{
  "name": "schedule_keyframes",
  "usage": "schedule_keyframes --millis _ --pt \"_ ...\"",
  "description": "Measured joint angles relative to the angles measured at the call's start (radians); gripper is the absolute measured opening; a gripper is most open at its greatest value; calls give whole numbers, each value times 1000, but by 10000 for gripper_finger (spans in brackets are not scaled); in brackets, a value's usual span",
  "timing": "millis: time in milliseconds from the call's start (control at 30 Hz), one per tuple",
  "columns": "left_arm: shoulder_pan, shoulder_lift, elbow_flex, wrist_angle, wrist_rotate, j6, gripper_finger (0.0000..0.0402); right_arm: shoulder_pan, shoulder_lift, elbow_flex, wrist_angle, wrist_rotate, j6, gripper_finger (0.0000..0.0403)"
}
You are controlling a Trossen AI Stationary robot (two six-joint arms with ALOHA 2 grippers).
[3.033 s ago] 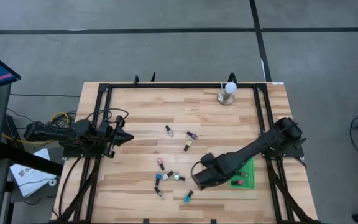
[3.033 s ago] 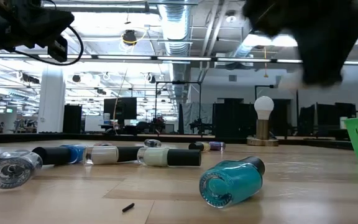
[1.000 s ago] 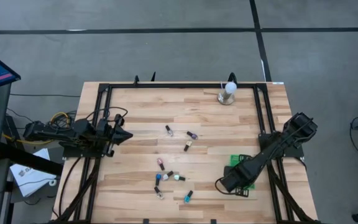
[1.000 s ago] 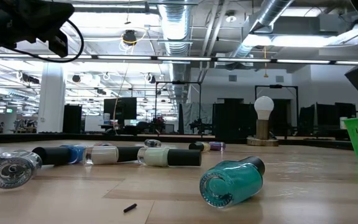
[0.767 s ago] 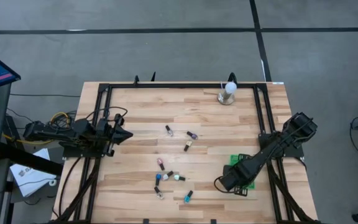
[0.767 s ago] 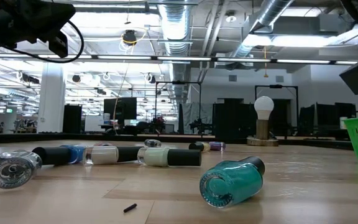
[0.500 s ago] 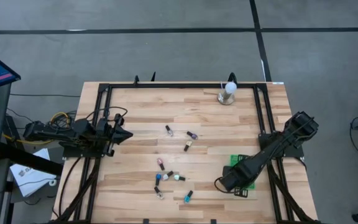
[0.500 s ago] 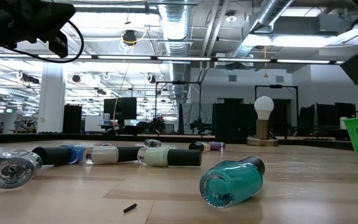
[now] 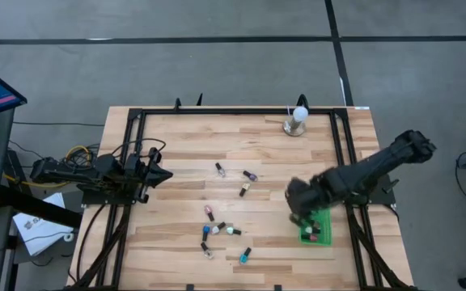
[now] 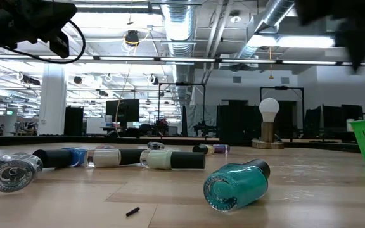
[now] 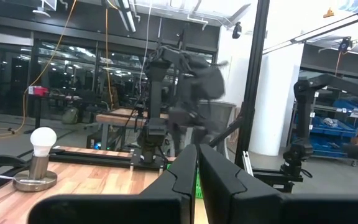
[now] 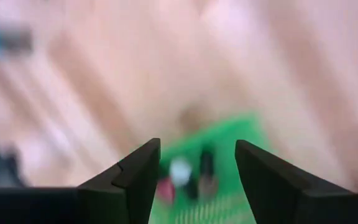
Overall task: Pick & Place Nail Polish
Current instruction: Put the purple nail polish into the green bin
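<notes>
Several nail polish bottles lie on their sides on the wooden table: a cluster [image 9: 217, 230], a teal one [image 9: 245, 255] nearest the front, which is also in the low view [image 10: 236, 183], and three farther back [image 9: 243, 179]. A green basket [image 9: 318, 230] at the front right holds a few bottles [image 12: 182, 173]. My right gripper [image 9: 298, 200] hovers over the basket's far left corner, open and empty [image 12: 197, 144]. My left gripper [image 9: 164, 176] waits at the table's left edge, shut [image 11: 197, 152].
A white bulb on a round metal base [image 9: 296, 121] stands at the far right of the table. A black frame [image 9: 233, 111] runs along the table's far, left and right sides. Bare wood lies between the bottles and the basket.
My right gripper has swung quickly from the basket's near left corner toward the table's far edge. It now sits over the basket's far left corner, and its arm has straightened out toward the right. The bottles and the basket have not moved.
</notes>
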State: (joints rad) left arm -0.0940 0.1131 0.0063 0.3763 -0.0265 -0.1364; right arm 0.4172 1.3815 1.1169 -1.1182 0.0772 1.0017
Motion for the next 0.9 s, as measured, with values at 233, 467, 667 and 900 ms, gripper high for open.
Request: schedule_keyframes --millis 233,467,667,900 --pt "0 0 0 4 0 -2 13 -227 87 60 41 55 -227 222" --pt "0 0 0 16 0 -3 13 -389 310 176 191 52 -480 224" --pt "0 0 0 25 0 -3 13 -482 494 347 193 51 -651 224" --pt "0 0 0 32 1 -3 13 -527 650 508 196 7 -772 224"
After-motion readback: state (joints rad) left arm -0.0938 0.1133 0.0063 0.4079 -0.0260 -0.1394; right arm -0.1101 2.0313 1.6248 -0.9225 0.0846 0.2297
